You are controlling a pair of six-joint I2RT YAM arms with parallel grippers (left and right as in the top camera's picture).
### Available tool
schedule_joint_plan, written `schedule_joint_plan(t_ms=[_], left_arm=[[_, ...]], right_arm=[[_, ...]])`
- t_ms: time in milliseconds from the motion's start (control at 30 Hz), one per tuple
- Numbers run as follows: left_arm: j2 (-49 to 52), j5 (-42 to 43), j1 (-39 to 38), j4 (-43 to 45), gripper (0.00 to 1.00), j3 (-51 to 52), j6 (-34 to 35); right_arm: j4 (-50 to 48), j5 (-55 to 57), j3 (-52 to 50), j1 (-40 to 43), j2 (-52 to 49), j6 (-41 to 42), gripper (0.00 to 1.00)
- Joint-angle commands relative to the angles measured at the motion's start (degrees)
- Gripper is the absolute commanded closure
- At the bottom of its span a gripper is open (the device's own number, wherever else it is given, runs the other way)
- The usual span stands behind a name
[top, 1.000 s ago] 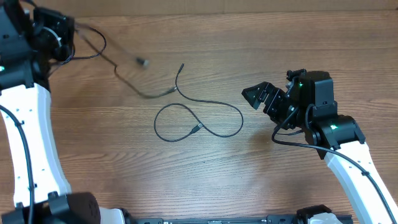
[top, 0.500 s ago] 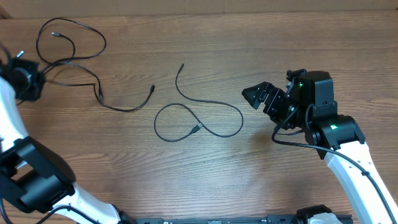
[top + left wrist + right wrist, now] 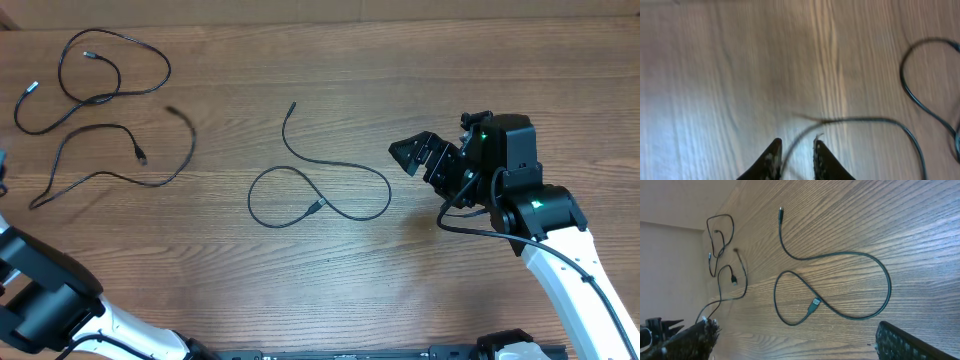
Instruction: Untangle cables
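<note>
Dragged back toward 9 o'clock since the earlier frame: left cables (image 3: 167,72), now sprawled loose at 10 o'clock on the bench (image 3: 300,290), with the looped cable (image 3: 318,206) dead centre. Left gripper (image 3: 796,145) barely parted, empty. Right gripper (image 3: 415,160) spread wide at 3 o'clock.

Thin black flexible cords with small plug ends: apparently three. One looped middle cord (image 3: 316,207), one coiled corner cord (image 3: 88,55) far left, one bent cord (image 3: 140,157) below it, sharply folded, perhaps two lying end to end; cannot tell. Brown wood-grain desk (image 3: 300,300): one. White-and-black robot arms: two, left arm (image 3: 50,300), right arm (image 3: 560,250). Black two-finger pincers: two, left pincer (image 3: 796,150), right pincer (image 3: 415,160).
</note>
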State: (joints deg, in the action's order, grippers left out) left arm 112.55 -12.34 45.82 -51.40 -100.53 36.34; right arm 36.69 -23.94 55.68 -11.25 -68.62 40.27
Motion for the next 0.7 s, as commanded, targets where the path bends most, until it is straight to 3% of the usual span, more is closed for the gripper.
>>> schedule_joint_plan(t_ms=[0, 67, 200, 400, 667], left_arm=[[2.0, 0.8, 0.4, 0.2, 0.69, -0.8, -4.7], [2.9, 6.7, 0.3, 0.0, 0.67, -0.8, -7.0], [5.1, 16.1, -0.6, -1.7, 0.50, -0.7, -8.1], [7.2, 16.8, -2.6, -5.5, 0.28, -0.7, -11.0], [10.0, 7.1, -2.9, -11.3, 0.30, -0.7, -11.0]], right_arm=[[-0.1, 0.6, 0.2, 0.1, 0.7, -0.3, 0.00], [-0.1, 0.6, 0.2, 0.1, 0.7, -0.3, 0.00], [-0.1, 0.6, 0.2, 0.1, 0.7, -0.3, 0.00], [-0.1, 0.6, 0.2, 0.1, 0.7, -0.3, 0.00], [-0.1, 0.6, 0.2, 0.1, 0.7, -0.3, 0.00]])
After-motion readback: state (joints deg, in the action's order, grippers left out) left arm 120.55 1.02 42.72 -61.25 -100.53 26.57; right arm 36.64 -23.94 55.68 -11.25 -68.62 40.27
